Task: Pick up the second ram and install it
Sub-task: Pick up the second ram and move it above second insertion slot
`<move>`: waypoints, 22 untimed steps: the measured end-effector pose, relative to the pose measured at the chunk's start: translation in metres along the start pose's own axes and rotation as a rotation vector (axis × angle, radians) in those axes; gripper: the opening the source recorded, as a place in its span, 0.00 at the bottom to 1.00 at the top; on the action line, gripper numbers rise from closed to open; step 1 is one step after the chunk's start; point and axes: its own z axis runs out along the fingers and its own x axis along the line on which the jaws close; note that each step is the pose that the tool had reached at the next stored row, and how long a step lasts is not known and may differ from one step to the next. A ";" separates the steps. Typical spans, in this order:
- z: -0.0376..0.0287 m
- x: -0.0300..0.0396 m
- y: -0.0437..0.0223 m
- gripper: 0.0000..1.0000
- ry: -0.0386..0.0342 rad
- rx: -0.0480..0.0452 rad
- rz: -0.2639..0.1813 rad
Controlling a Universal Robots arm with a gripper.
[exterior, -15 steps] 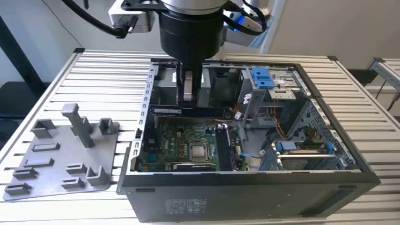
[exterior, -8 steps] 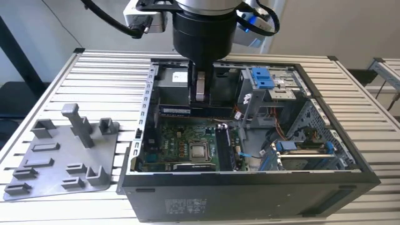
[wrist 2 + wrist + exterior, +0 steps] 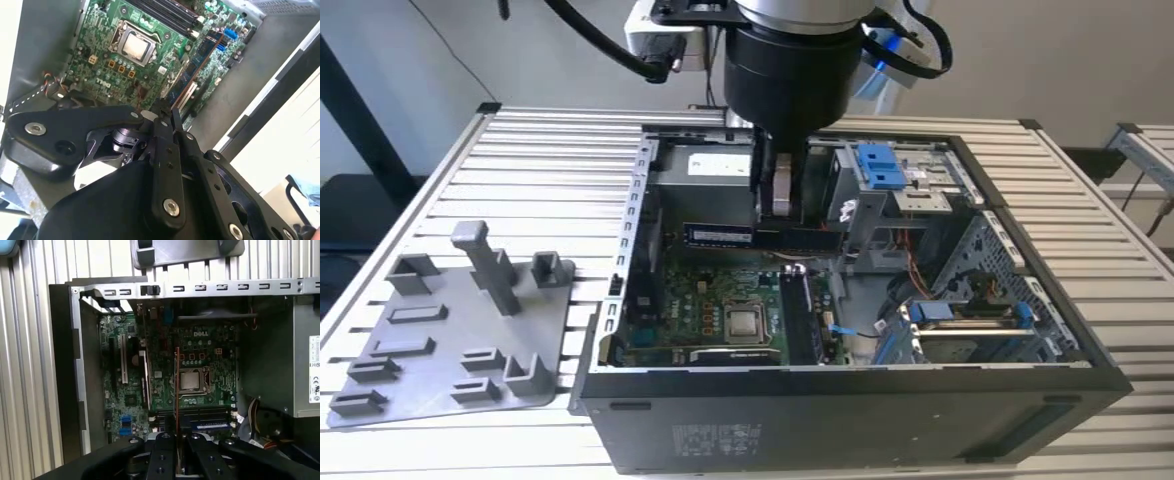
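Note:
The second ram point(image 3: 750, 237) is a dark, narrow stick with a whitish label. It hangs level inside the open computer case point(image 3: 854, 385), above the green motherboard point(image 3: 700, 300). My gripper point(image 3: 781, 212) reaches straight down into the case and is shut on the stick's upper edge, right of its middle. In the first wrist view the stick point(image 3: 177, 385) shows edge-on as a thin reddish line point(image 3: 186, 80) running out from between the fingertips point(image 3: 159, 116). It hovers over the board beside the processor socket point(image 3: 191, 380), short of the black memory slots point(image 3: 200, 415).
A grey holder tray point(image 3: 454, 330) with upright posts lies on the slatted table at the exterior view's left. Blue drive-bay clips point(image 3: 881, 165) and a metal drive cage point(image 3: 974, 320) fill the case's right part. A grey power supply point(image 3: 707, 185) sits behind the stick.

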 end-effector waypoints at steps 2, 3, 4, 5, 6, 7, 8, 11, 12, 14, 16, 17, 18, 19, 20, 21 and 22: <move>0.0001 -0.0004 -0.0047 0.14 -0.0001 0.0001 0.001; 0.0000 -0.0005 -0.0069 0.14 -0.0001 0.0001 0.002; 0.0000 -0.0007 -0.0091 0.14 0.0000 0.0002 0.002; 0.0000 -0.0008 -0.0113 0.14 -0.0001 0.0002 0.003; 0.0000 -0.0010 -0.0136 0.14 -0.0001 0.0002 0.003; 0.0000 -0.0012 -0.0158 0.14 0.0000 0.0002 0.004; 0.0000 -0.0013 -0.0180 0.14 -0.0001 0.0002 0.005; 0.0000 -0.0018 -0.0249 0.14 -0.0001 0.0003 0.006; -0.0001 -0.0020 -0.0271 0.14 0.0000 0.0003 0.007; 0.0000 -0.0023 -0.0314 0.14 -0.0001 0.0004 0.008; 0.0000 -0.0027 -0.0361 0.14 -0.0001 0.0004 0.009; -0.0001 -0.0028 -0.0384 0.14 -0.0001 0.0004 0.010; 0.0000 -0.0030 -0.0407 0.14 -0.0001 0.0004 0.010; 0.0000 -0.0032 -0.0430 0.14 -0.0001 0.0005 0.011; -0.0001 -0.0033 -0.0453 0.14 -0.0001 0.0005 0.011; -0.0001 -0.0035 -0.0475 0.14 -0.0001 0.0005 0.012; 0.0000 -0.0037 -0.0498 0.14 -0.0002 0.0005 0.012</move>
